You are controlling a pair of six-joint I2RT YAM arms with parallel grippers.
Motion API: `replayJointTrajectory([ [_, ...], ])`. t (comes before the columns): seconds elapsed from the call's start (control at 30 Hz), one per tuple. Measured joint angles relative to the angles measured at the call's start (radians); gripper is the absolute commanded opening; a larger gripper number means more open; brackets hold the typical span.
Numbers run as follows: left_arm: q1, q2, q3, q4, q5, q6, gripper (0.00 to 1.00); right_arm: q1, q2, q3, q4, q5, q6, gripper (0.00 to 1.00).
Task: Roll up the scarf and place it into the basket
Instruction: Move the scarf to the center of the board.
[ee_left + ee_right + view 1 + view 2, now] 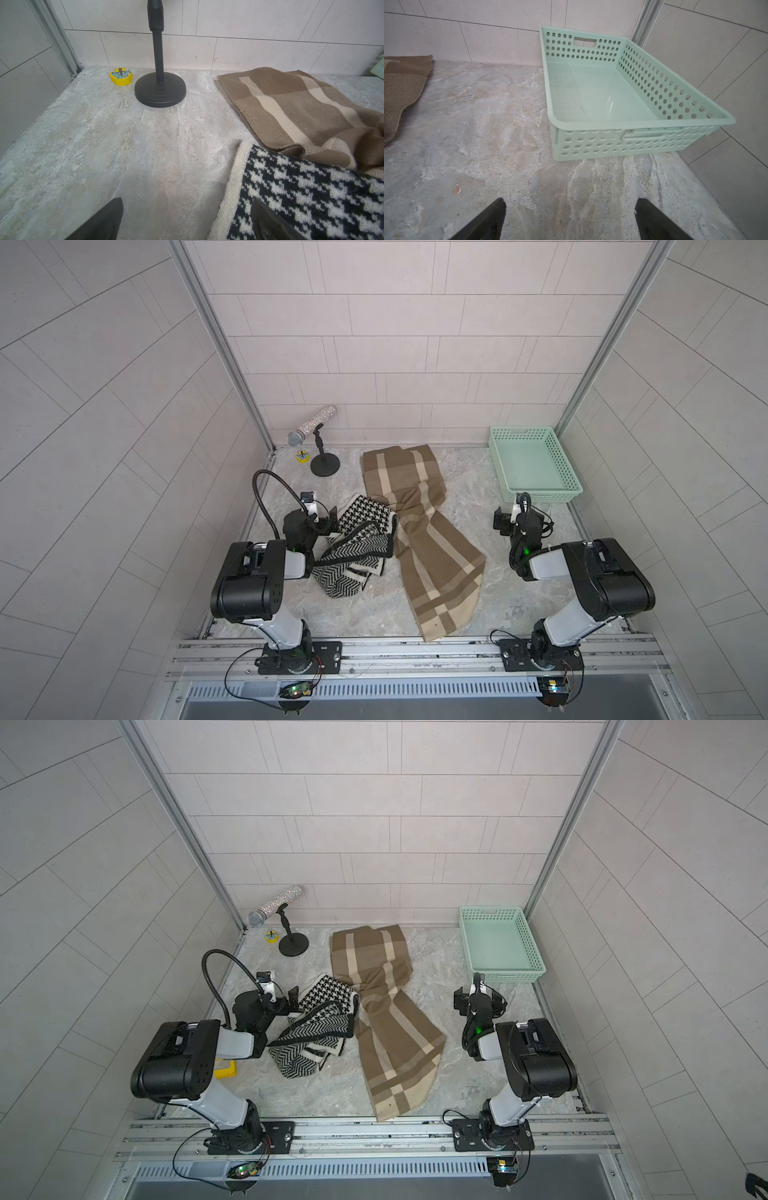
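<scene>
Wide view first: the grey marble table [478,497] fills the cell. Biggest thing on it is the tan scarf [432,556], unrolled, running through the centre from 12 o'clock down to 6 with a twist at the middle. Up at 2 o'clock, in the far corner, sits the mint-green basket [548,494], and both scarves lie outside it. The houndstooth scarf [357,547] is bunched at 9 o'clock, pressed against the tan one. The left gripper [187,199] has its jaws spread wide, one finger over the houndstooth edge and the other over bare marble. The right gripper [571,199] hovers at 3 o'clock, facing the basket, jaws spread, pinching nothing. At 11 o'clock there's a glittery microphone [311,425] on a black stand [325,466], with a small yellow trinket [302,456] just beside its base
</scene>
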Motion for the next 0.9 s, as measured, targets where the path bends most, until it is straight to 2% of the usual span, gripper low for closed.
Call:
replayJointTrajectory([
  [0.9,0.000,-0.002,-0.004,-0.003,0.020,0.001,1.00,-0.002,-0.005,0.000,-0.003,-0.003,-0.003,1.00],
])
